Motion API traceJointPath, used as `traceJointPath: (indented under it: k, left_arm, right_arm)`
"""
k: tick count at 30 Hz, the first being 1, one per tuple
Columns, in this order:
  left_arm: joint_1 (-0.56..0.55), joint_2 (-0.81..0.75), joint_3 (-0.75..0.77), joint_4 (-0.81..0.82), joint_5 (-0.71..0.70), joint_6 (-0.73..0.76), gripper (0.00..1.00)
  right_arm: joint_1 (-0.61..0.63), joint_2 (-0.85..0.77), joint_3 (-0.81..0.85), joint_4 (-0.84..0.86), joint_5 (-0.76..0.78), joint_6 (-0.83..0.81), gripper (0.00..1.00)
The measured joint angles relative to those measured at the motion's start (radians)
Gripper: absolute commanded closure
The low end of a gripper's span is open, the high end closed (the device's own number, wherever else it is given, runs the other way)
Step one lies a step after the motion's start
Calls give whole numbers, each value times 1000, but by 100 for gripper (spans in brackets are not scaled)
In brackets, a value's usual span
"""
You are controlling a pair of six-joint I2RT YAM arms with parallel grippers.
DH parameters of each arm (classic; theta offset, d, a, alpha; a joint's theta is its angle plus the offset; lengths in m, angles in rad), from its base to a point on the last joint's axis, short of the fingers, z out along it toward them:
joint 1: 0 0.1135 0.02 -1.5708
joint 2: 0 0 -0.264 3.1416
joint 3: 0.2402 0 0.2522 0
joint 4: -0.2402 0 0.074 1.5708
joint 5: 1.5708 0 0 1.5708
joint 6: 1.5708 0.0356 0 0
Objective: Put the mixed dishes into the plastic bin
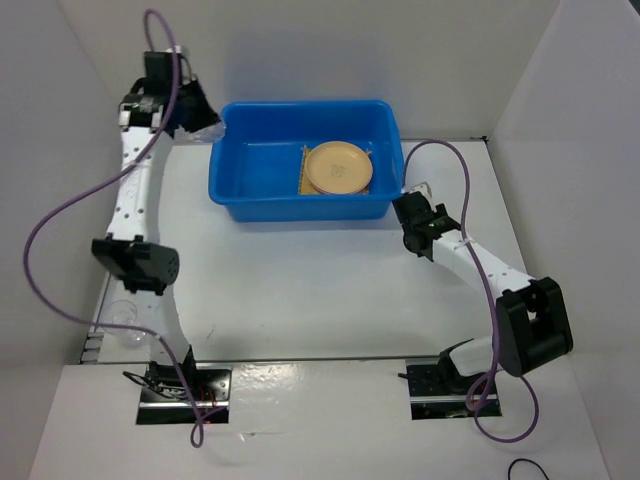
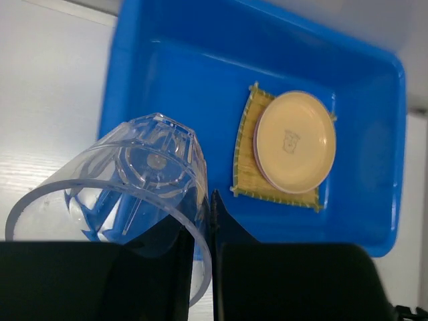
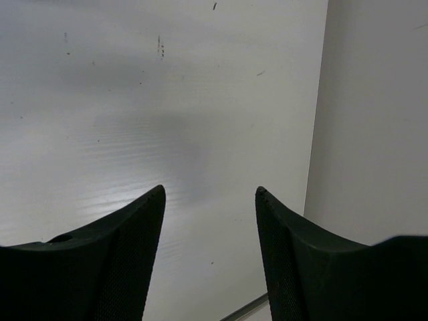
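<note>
Left jaws pinch a clear cup point(image 2: 127, 180) by its wall at the left rim of the blue bin point(image 2: 200, 73), bare floor rightward (right jaws spread, empty).

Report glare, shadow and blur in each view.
Top external: even light and sharp except for the motion-blurred left arm, with some sheen on the table near the arm bases. Left wrist: the cup is close and soft-edged, the left fingers are featureless black, and the bin's rim and walls are blurred and the plate is sharp. Right wrist: the right fingers are dark and sharp-edged, with a faint soft shadow on the table between them.
</note>
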Motion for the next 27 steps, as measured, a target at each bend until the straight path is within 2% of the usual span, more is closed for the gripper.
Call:
traceJointPath:
  k: [3, 9, 21, 27]
  left_arm:
    - [-109, 195, 210, -87, -55, 29, 100]
    - [-233, 406, 260, -230, -107, 38, 100]
    - [-246, 556, 268, -293, -184, 53, 100]
    - [-260, 655, 306, -293, -201, 53, 95]
  right_arm:
    - [29, -4, -1, 6, 1, 0, 38]
    - [39, -18, -1, 11, 5, 2, 38]
    - [45, -30, -1, 22, 34, 11, 37]
    - [45, -30, -1, 29, 41, 11, 37]
